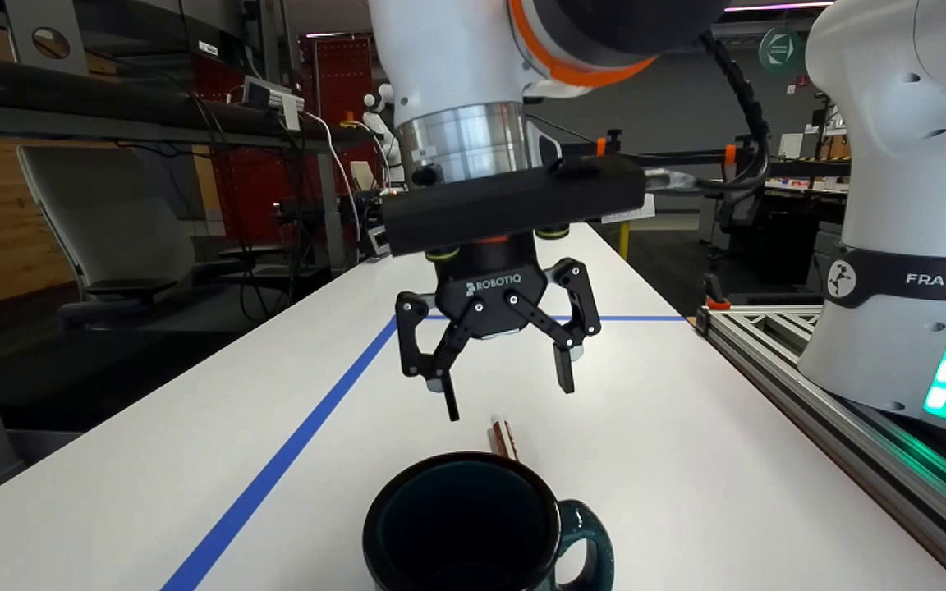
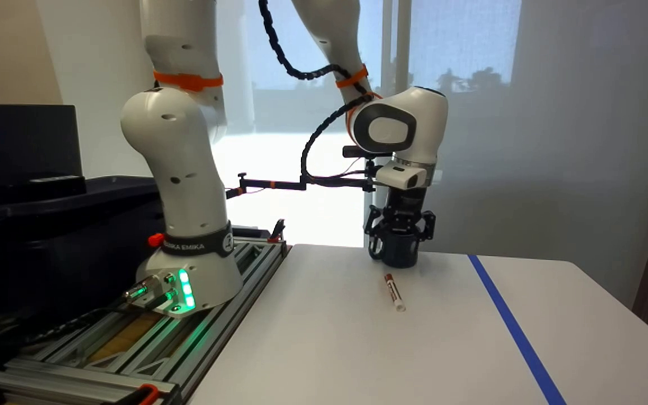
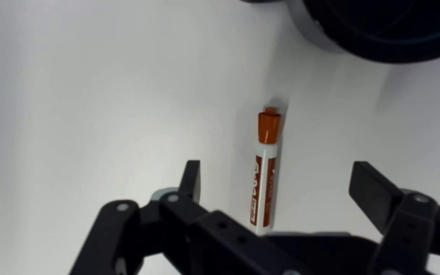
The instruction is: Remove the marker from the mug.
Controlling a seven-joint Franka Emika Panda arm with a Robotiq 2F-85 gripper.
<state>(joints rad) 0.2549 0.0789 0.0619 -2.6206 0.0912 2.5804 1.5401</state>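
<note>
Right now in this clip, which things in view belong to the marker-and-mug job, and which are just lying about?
Belong to the job:
mug
marker, lying outside the mug
gripper, open, holding nothing

Seemingly no part of it:
laptop
chair
blue tape

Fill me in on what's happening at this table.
A robot arm holds its open gripper above the table, with nothing in its grasp. The marker lies on the table near the mug, not in it, with a gap between the two. The mug stands upright. Getting the marker out of the mug looks done.
</note>
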